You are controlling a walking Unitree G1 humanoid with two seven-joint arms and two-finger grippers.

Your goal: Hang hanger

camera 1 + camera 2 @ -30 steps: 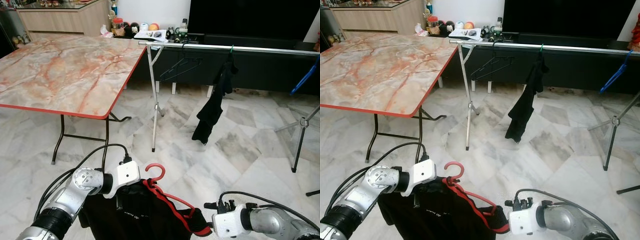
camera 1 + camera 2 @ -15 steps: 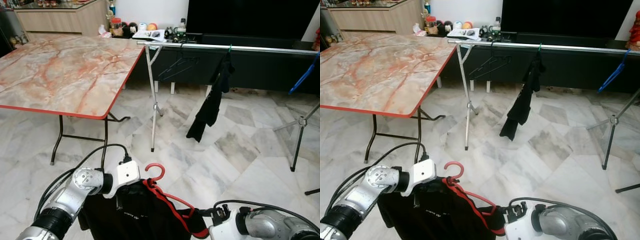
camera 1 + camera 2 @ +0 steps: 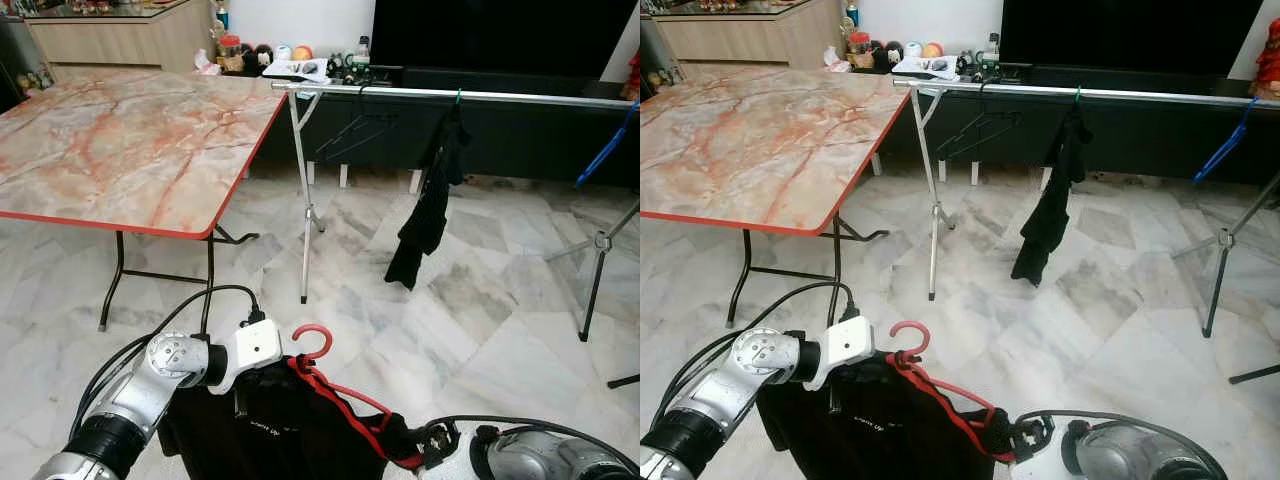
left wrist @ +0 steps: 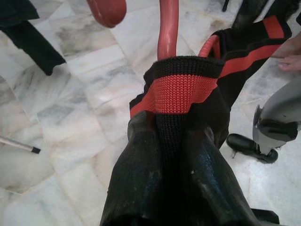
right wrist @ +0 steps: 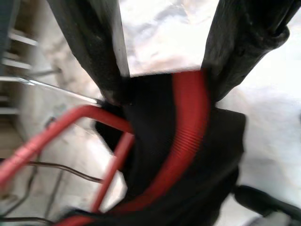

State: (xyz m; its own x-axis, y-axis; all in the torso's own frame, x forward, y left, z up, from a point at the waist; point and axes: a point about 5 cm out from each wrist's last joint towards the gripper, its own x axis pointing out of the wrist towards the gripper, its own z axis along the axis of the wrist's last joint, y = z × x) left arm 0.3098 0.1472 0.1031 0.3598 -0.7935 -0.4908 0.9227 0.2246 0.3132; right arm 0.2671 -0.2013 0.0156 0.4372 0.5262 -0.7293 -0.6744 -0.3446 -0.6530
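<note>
While only the left (image 4: 174, 155) gripper pinches the garment (image 3: 270, 435) on the red hanger (image 3: 318, 352) well short of the rail (image 3: 460, 95), the hook may swing and miss it.

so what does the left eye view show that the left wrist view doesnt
Left eye view alone: the marble-top table, the metal rail with an empty black hanger and a dark garment hung on it, a blue hanger, and the left gripper's silver arm. Left wrist view alone: the collar's red knit band pinched between the left gripper's fingers, close up. Both share the red hanger, the black-and-red garment on it, and the marble floor.
</note>
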